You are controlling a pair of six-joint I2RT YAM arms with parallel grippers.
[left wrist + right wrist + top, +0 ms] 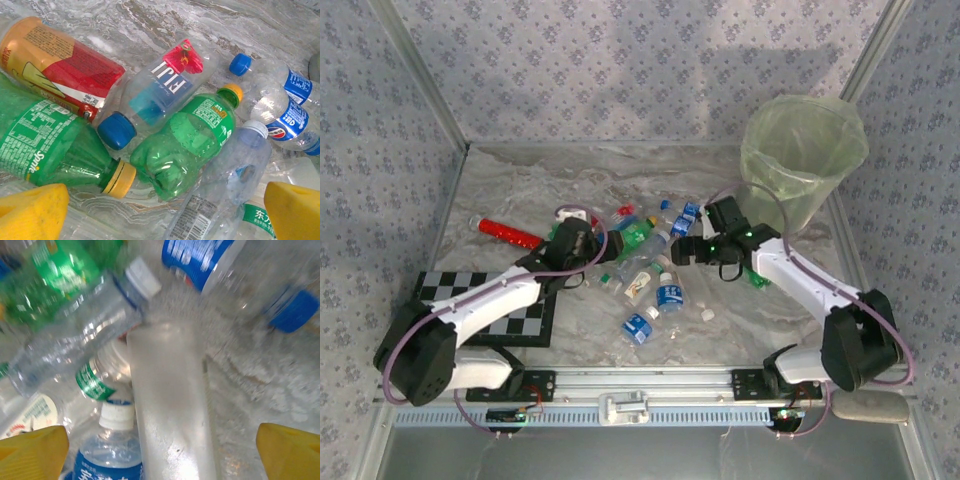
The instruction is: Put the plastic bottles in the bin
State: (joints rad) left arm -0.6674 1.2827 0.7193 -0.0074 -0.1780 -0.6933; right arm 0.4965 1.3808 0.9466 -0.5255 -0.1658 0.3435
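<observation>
Top external view: plastic bottles (642, 255), loose lot, lying heaped at the middle of the desk (750, 330), a few strays trailing toward its near edge; one long red bottle (510, 232) lies apart toward the left edge. Bin (790, 170), tall, round, translucent, lined with a pale green bag, stands upright at the far right corner, well apart from the heap. Checkerboard (515, 312) lies flat near the near left corner, under the left arm. Left claw (588, 246), over the heap's left side, jaws wide, holding nothing; left wrist view lists beneath it a clear Fiji bottle (160, 90) with blue cap, a green Sprite bottle (50, 145) with yellow cap, a crushed green bottle (185, 140) and a red-and-orange bottle (60, 65), all on their sides and touching. Right claw (682, 250), over the heap's right side, jaws wide; right wrist view shows a frosted bottle (170, 405) lying between its yellow fingertips (30, 450), clear of both.
</observation>
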